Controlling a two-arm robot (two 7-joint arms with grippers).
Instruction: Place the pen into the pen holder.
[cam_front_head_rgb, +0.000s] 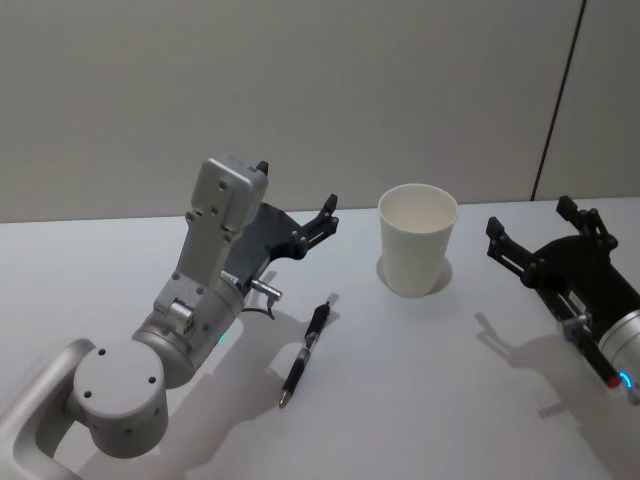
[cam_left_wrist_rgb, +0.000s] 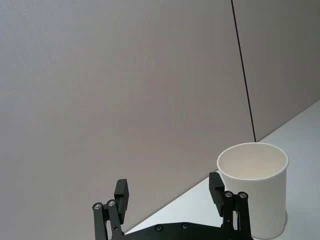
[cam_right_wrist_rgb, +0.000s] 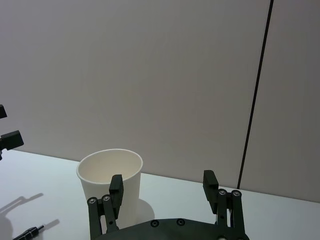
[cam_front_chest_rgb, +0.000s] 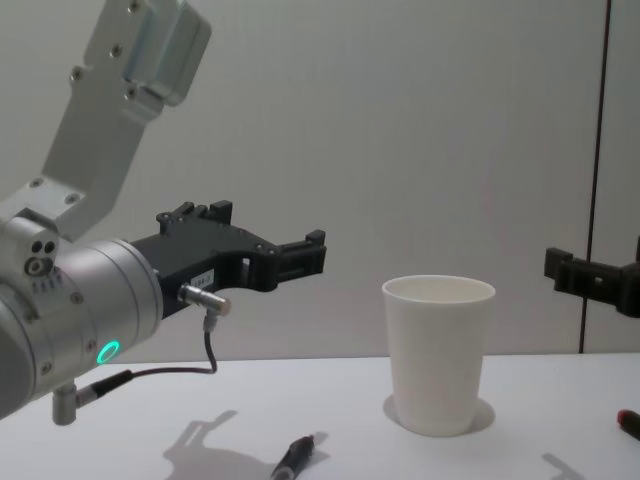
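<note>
Task not begun: the pen lies left of the paper cup; the left gripper and right gripper flank the cup, both wide open and empty.

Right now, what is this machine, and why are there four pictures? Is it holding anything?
It is a robot with two arms. One picture looks down from its head, one looks across from its chest, and two come from cameras on its wrists. On the white table stands a paper cup, and a black pen lies left of it. Each arm ends in a black two-fingered tool. The left tool hangs near the pen; the right tool is right of the cup. Both are open and hold nothing.
</note>
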